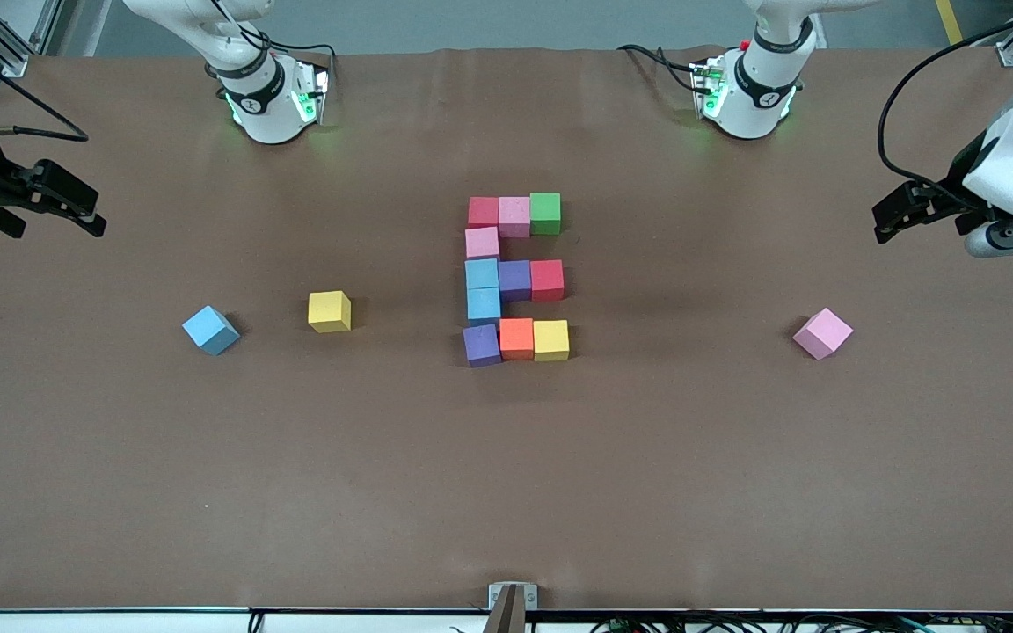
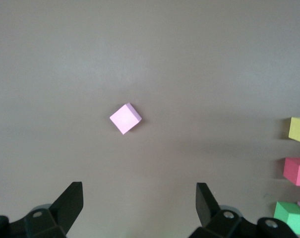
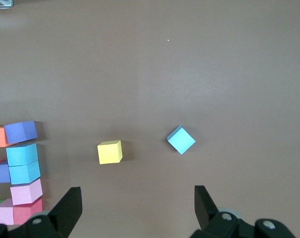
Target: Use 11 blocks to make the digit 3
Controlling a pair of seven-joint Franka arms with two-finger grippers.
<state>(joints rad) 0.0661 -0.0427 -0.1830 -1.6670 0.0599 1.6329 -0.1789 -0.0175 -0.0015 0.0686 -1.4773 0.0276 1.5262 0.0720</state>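
Foam cubes of equal size make up the blocks; eleven of them are seen assembled as the digit 3 at the middle of the table, three bars of three joined by single cubes, all touching. Three loose cubes lie apart from it: a yellow cube and a light blue cube toward the right arm's end, and a pink cube toward the left arm's end.

The left gripper is held with fingers spread, above the table near the pink cube. The right gripper is likewise spread, at its own end.

The cubes are judged light, soft and matte, so slipping is unlikely. Two opposite flat faces should be taken; the turned pink and light blue cubes call for wrist rotation first.
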